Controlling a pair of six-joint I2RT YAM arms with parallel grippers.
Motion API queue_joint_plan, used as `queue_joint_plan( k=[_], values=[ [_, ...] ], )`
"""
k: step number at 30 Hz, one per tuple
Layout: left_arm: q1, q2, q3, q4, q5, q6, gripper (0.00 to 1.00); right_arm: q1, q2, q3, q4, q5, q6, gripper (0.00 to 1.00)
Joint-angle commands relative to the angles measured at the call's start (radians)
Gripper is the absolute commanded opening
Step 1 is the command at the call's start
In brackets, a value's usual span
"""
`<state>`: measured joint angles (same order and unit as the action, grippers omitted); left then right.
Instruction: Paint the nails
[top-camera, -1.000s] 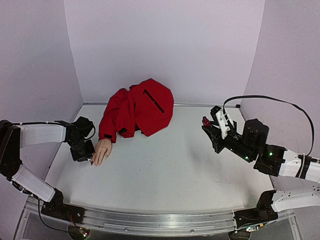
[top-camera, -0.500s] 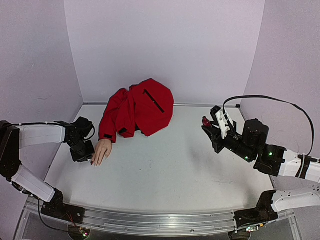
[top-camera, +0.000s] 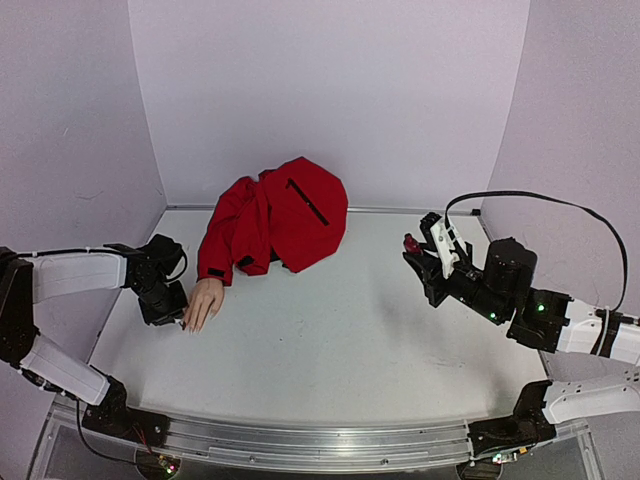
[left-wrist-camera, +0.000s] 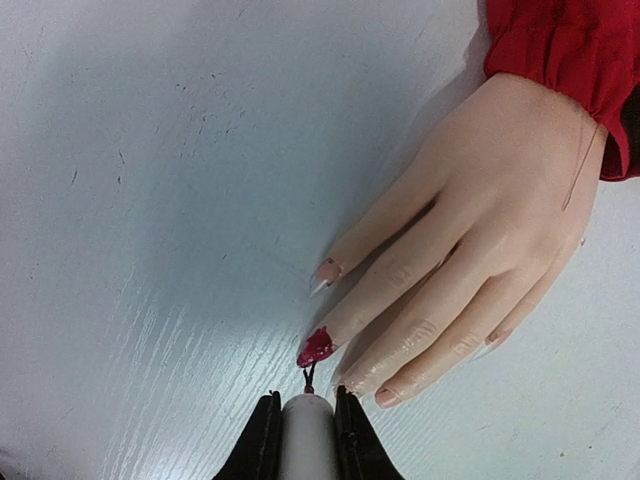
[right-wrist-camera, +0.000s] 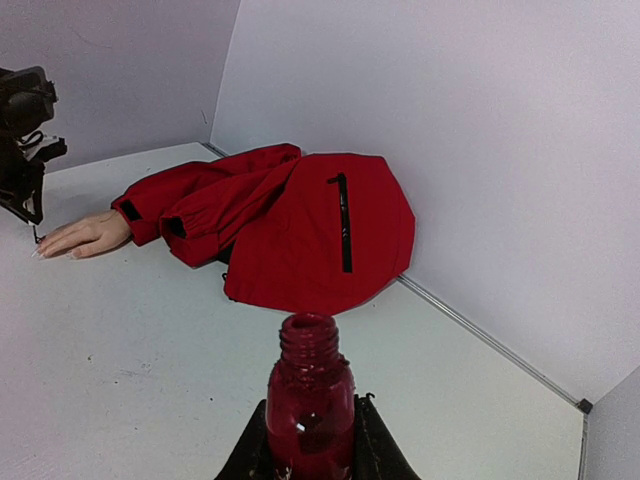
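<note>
Barely anything has moved in the last second: our left arm's white forearm sits a touch lower in the top view, while both grippers, the hand and the jacket lie as before.

Our left gripper (left-wrist-camera: 306, 402) is pinched narrow on the white cap (left-wrist-camera: 306, 438) of the brush (left-wrist-camera: 308, 377). It hovers at the left side of the desk (top-camera: 340, 340), just beside the fingertips of the mannequin hand (left-wrist-camera: 480, 210). The hand lies palm down, fingers pointing toward the near edge.

Of the nails, one (left-wrist-camera: 316, 346) is covered in dark red polish that spreads onto the fingertip. The nail (left-wrist-camera: 325, 272) on the next finger is pale and bare, and two more (left-wrist-camera: 388, 397) toward the right also look unpainted. The brush tip sits right at the red nail's near edge; we cannot tell whether it touches.

From above, the black body of the left gripper (top-camera: 165, 297) crowds the fingertips and hides the nails.

A red cuff (left-wrist-camera: 560, 60) closes around the wrist. The rest of the red jacket (top-camera: 285, 215) lies heaped at the far side, against the back wall (top-camera: 330, 90).

Well apart on the right, our right gripper (right-wrist-camera: 312, 425) is held above the desk, clamped on the open red polish bottle (right-wrist-camera: 310, 385). The bottle stands upright with its threaded neck bare. A black cable (top-camera: 540, 197) arcs over that arm.
</note>
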<state>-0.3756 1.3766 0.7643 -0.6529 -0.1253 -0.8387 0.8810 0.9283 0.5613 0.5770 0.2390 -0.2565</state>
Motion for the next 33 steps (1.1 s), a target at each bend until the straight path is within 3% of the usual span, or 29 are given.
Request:
queue_joint_plan(
  k=[1,17,28,33],
  values=[
    [0.006,-0.054,0.005,0.006,-0.009,-0.013,0.00,-0.006,-0.010,0.012,0.077,-0.004,0.017,0.00],
    [0.006,-0.036,0.075,-0.009,-0.038,0.006,0.00,-0.006,-0.019,0.010,0.077,-0.003,0.019,0.00],
    [0.006,-0.299,0.106,-0.061,0.013,0.097,0.00,-0.007,-0.024,0.033,0.057,-0.051,0.002,0.00],
    [0.006,-0.426,0.137,-0.012,0.101,0.219,0.00,-0.006,0.005,0.072,0.022,-0.099,0.035,0.00]
  ],
)
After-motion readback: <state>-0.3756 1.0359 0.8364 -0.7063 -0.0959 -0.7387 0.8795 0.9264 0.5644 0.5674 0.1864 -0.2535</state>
